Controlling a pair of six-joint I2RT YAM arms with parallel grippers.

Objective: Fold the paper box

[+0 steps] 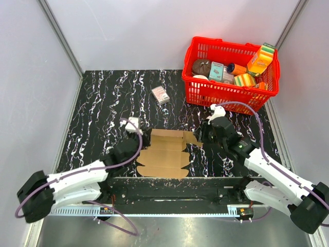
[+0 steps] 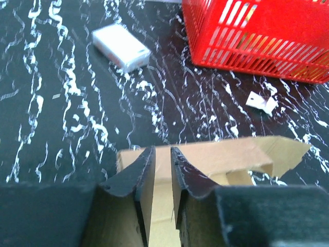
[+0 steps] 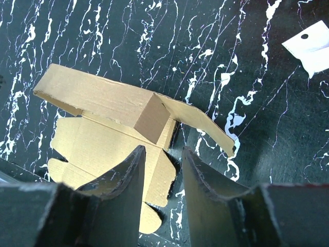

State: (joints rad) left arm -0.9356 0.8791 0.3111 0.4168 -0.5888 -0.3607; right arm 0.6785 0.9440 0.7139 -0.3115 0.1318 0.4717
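top external: brown box lies partly raised between the two grippers

the box (image 1: 165, 154) sits in the lower middle of the frame on the black marbled table (image 1: 103, 103), close to its near edge. most of the sheet lies flat, with notched tabs along its left and right edges. the strip along its upper edge stands up as a wall, and a flap at the wall's right end sticks out to the right.

the left gripper (image 1: 140, 136) is at the box's upper left corner. in the left wrist view its fingers (image 2: 139, 172) stand a narrow slit apart at the left end of the raised wall. cardboard shows through the slit, but i cannot tell whether they pinch it or only hang over it.

the right gripper (image 1: 203, 135) is just beside the box's right-hand flap. in the right wrist view its jaws stand partly apart at the lower middle of the frame, over the right edge of the flat sheet. they hold nothing, and the wall and its flap lie beyond the tips.

a red basket (image 1: 205, 92) of printed packs (image 1: 259, 59) fills the upper right, well apart from the box. a small white carton (image 1: 160, 94) lies alone in the upper middle. a white scrap (image 3: 311, 49) lies in the upper right of the right wrist view.
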